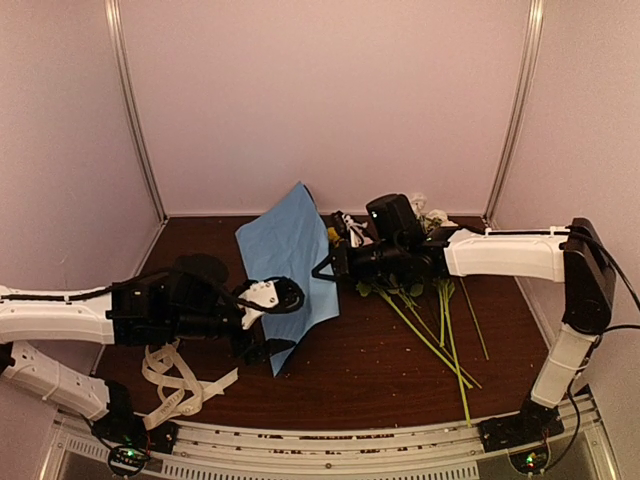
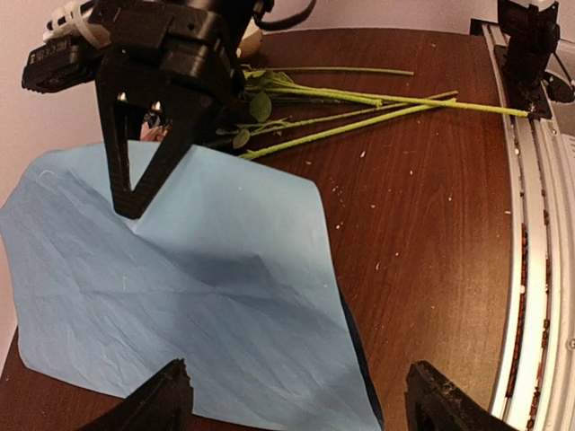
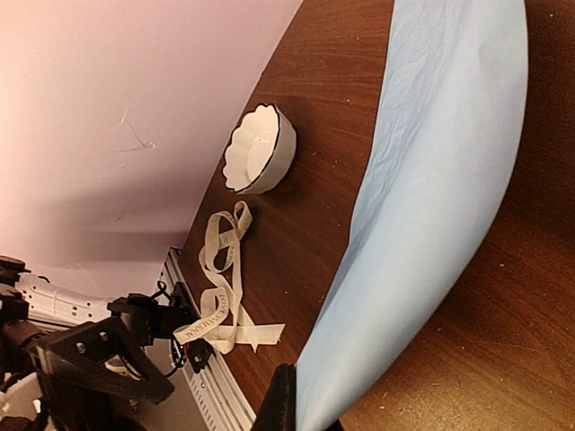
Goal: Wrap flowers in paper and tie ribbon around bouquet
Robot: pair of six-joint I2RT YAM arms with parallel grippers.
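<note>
Right claw (image 2: 135, 205) is shut, its two black fingers meeting in a narrow V that pinches one edge of the large creased light-blue paper sheet (image 2: 180, 287). That is the edge nearest the flowers, and it rises in a small peak at the pinch. Left claw (image 2: 298, 377) hangs wide open over the sheet's near edge w/ nothing held. Its fingertips (image 2: 171, 395) straddle the paper, and contact cannot be told. A sliver of navy underside shows at the near corner.

The bunch of artificial flowers w/ long thin green stems (image 1: 430, 320) lies on the dark-brown wooden table (image 1: 380, 390) just right of the sheet, not on it. The blooms point toward the back wall and are mostly hidden under the right arm. A looped cream-white flat ribbon (image 1: 185, 385) sits untouched at the near left, by the left arm's base. A white scalloped bowl (image 3: 260, 148) stands near it.

The step looks like placing the paper so the flowers can go onto it. Wrapping and tying are not yet begun.

To do it well, the right claw should likely draw the pinched edge low and slow, so the thin sheet slides instead of creasing or tearing. The left claw would best pin or take the near corner, so the paper spreads flat and does not swing. Leaves lie close to the pinch, so care is needed not to sweep the stems aside.
</note>
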